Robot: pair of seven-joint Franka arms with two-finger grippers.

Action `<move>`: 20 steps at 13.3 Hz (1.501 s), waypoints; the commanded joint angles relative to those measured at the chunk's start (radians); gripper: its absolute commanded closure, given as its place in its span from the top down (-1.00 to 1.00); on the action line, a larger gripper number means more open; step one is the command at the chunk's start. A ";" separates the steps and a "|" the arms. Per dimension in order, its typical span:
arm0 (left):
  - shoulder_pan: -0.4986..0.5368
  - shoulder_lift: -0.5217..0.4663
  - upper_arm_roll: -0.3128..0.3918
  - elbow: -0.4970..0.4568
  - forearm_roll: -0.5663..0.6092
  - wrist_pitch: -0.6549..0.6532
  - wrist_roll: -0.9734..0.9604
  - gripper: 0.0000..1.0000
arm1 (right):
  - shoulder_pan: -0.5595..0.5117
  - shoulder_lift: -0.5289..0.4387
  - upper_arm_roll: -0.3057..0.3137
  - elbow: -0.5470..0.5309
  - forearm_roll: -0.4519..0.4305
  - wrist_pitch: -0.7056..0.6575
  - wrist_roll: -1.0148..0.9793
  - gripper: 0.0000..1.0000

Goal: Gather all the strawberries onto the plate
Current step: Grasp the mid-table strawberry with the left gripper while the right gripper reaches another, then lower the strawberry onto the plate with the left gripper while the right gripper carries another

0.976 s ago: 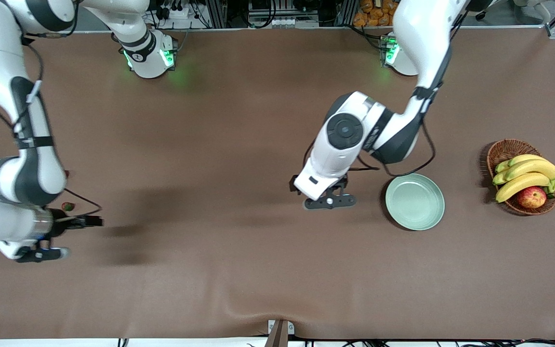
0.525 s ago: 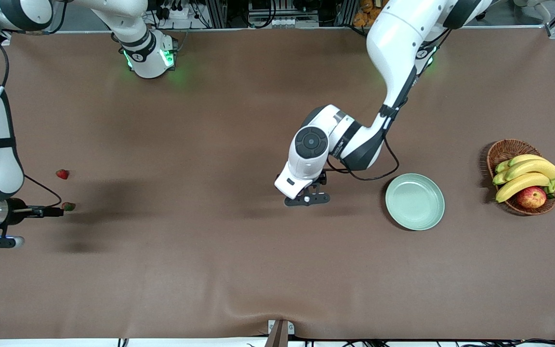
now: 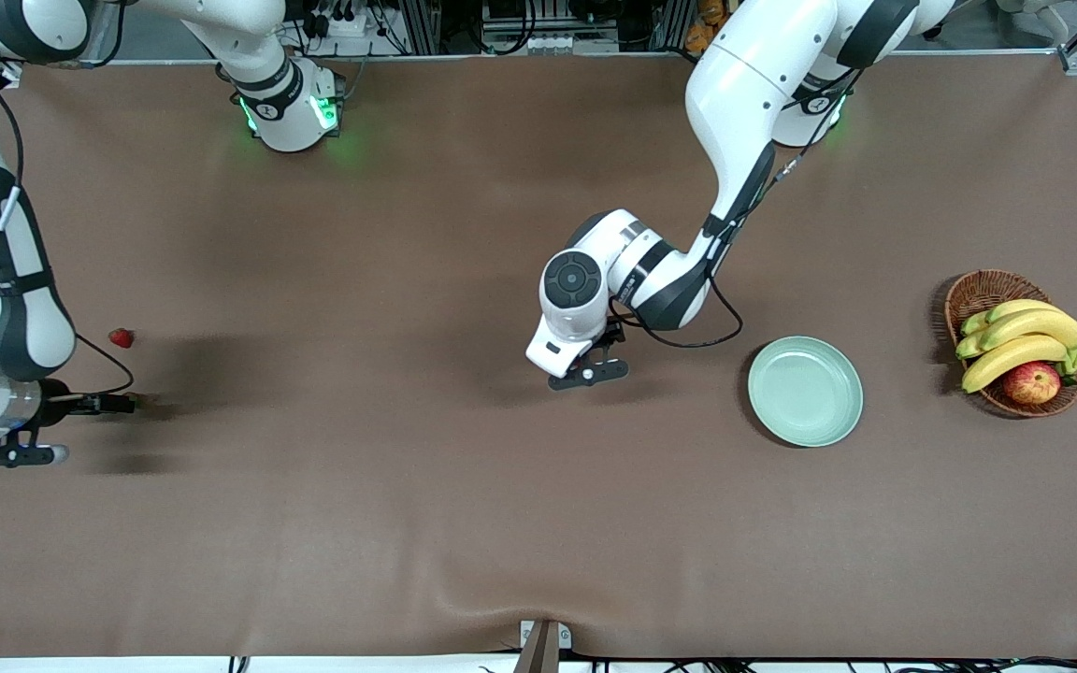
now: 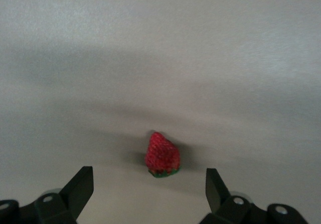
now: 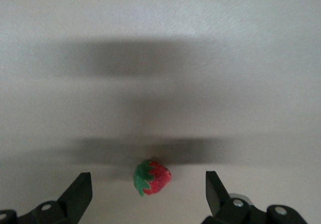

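Left wrist view: one strawberry (image 4: 162, 155) on the bare table (image 3: 408, 523) between the wide-open fingers of the left gripper (image 4: 149, 193), untouched; right wrist view: another strawberry (image 5: 151, 177) likewise between the spread right gripper (image 5: 148, 194) at the right arm's end; plate (image 3: 805, 391) well apart.

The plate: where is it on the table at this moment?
In the front view the plate lies bare toward the left arm's end, beside the fruit basket and slightly nearer the camera.
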 commanded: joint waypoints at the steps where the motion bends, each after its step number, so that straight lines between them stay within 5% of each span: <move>1: -0.010 0.018 0.007 -0.002 0.026 0.014 -0.056 0.89 | -0.026 -0.018 0.023 -0.069 -0.021 0.044 -0.003 1.00; 3: -0.011 0.035 0.007 0.000 0.024 0.068 -0.099 0.87 | -0.037 -0.017 0.024 -0.072 -0.021 0.044 -0.003 1.00; 5: -0.019 0.062 0.007 0.001 0.023 0.108 -0.131 0.65 | -0.040 -0.012 0.023 -0.076 -0.021 0.044 -0.004 1.00; 10: -0.022 0.061 0.006 0.001 0.016 0.108 -0.149 -0.11 | -0.051 -0.005 0.024 -0.085 -0.021 0.047 -0.003 1.00; 12: -0.022 0.055 0.006 0.001 0.016 0.102 -0.188 -0.76 | -0.051 0.000 0.023 -0.087 -0.021 0.063 -0.004 1.00; 13: -0.022 0.052 0.006 0.001 0.016 0.100 -0.195 -1.00 | -0.051 0.005 0.024 -0.087 -0.020 0.063 -0.003 0.77; 16: -0.008 0.018 0.009 0.003 0.024 0.074 -0.206 -1.00 | -0.051 0.005 0.024 -0.087 -0.020 0.060 -0.004 -0.65; 17: -0.005 -0.014 0.023 0.003 0.026 0.056 -0.221 -1.00 | -0.049 0.005 0.024 -0.087 -0.020 0.057 -0.006 -0.93; 20: 0.042 -0.092 0.061 0.007 0.035 -0.017 -0.183 -1.00 | -0.044 0.002 0.026 -0.085 -0.020 0.054 -0.011 -1.00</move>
